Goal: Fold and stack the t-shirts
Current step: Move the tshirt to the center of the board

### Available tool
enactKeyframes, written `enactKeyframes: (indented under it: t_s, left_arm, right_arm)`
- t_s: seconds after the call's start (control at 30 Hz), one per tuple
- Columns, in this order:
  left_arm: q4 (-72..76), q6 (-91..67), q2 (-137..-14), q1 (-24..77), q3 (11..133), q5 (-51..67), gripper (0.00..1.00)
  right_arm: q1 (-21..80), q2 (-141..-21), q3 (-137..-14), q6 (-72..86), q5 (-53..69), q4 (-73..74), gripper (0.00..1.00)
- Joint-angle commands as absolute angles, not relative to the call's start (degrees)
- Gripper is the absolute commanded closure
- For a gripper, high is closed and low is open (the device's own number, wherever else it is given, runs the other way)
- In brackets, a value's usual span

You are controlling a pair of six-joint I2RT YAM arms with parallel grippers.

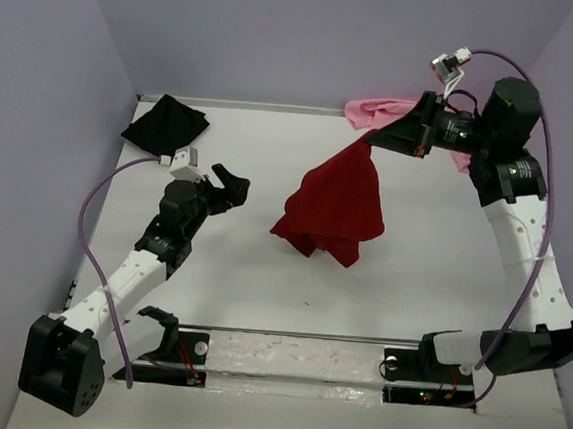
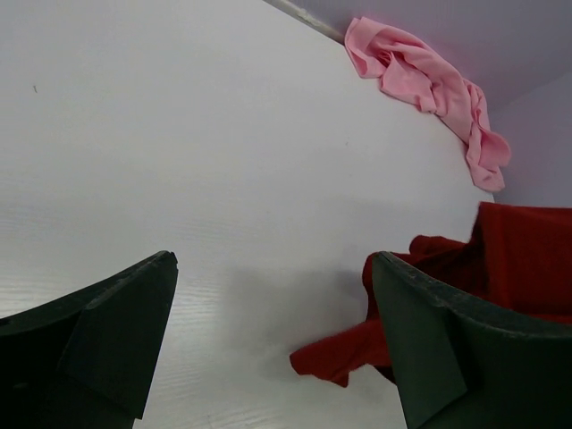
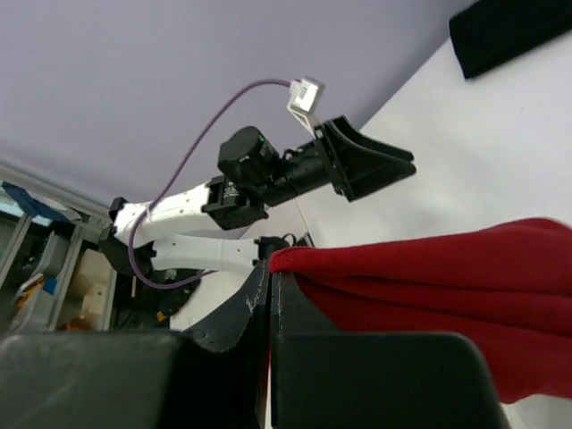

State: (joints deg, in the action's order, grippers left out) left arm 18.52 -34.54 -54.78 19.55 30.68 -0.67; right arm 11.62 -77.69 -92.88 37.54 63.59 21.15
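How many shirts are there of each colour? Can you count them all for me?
red shirt: 1
black shirt: 1
pink shirt: 1
Total: 3 shirts

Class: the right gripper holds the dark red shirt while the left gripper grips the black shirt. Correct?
No: the top view shows the left gripper open and empty, the black shirt apart. The right gripper holds the dark red shirt.
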Motion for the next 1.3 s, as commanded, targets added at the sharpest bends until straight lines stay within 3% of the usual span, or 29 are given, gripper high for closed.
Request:
enactKeyframes:
  t_s: [0.0,0.03,0.07,0.1,0.13,0.17,0.2,0.4,0.47,0.63,0.67,0.77,0.83,1.27]
  left_arm:
    - [19.34,-32.70,-54.41,18.99,33.22,-1.93,0.01]
    - [19.34,-32.52,-54.40,18.90,33.22,-2.19,0.01]
    - [19.25,-32.52,-54.32,18.81,33.22,-2.28,0.01]
    - [19.07,-32.26,-54.23,18.63,33.31,-2.37,0.01]
    - [19.07,-32.08,-54.23,18.55,33.22,-2.46,0.01]
    - [18.99,-31.91,-54.23,18.46,33.22,-2.46,0.01]
    - [18.90,-31.82,-54.32,18.37,33.22,-2.55,0.01]
    - [18.72,-31.55,-54.75,18.28,32.78,-2.72,0.01]
    - [18.81,-31.20,-55.37,18.28,32.52,-2.81,0.01]
    - [19.33,-30.32,-60.28,18.28,33.48,0.60,0.01]
    - [19.51,-30.24,-61.69,18.37,34.27,5.92,0.01]
    - [18.90,-31.37,-66.78,19.42,35.16,13.69,0.01]
    - [17.76,-32.69,-66.10,22.40,34.37,11.97,0.01]
    - [0.63,-39.81,-58.72,33.57,30.94,7.65,0.02]
  right_arm:
    - [7.75,-73.74,-100.36,42.18,68.73,14.24,1.00]
    - [6.86,-73.83,-101.68,42.27,68.73,14.41,1.00]
    - [5.72,-73.92,-102.04,42.19,68.38,15.11,0.86]
    - [3.62,-74.44,-102.04,40.27,66.64,16.42,0.68]
    - [3.08,-74.88,-101.95,37.47,64.71,21.22,0.20]
    - [3.08,-75.40,-102.04,34.31,61.64,25.01,0.04]
    - [3.08,-76.98,-102.04,30.80,58.22,28.44,0.00]
    - [3.77,-82.87,-96.15,17.51,36.34,37.78,0.00]
    - [7.89,-84.37,-96.50,13.98,21.93,42.96,0.00]
    - [17.13,-85.17,-87.59,13.53,7.67,45.36,0.00]
    - [18.10,-84.82,-84.84,14.32,4.17,43.26,0.00]
    - [18.63,-82.02,-73.33,16.52,4.57,35.88,0.00]
    - [18.63,-80.69,-67.88,17.66,5.01,32.02,0.00]
    - [18.63,-81.74,-65.13,17.40,3.60,28.65,0.00]
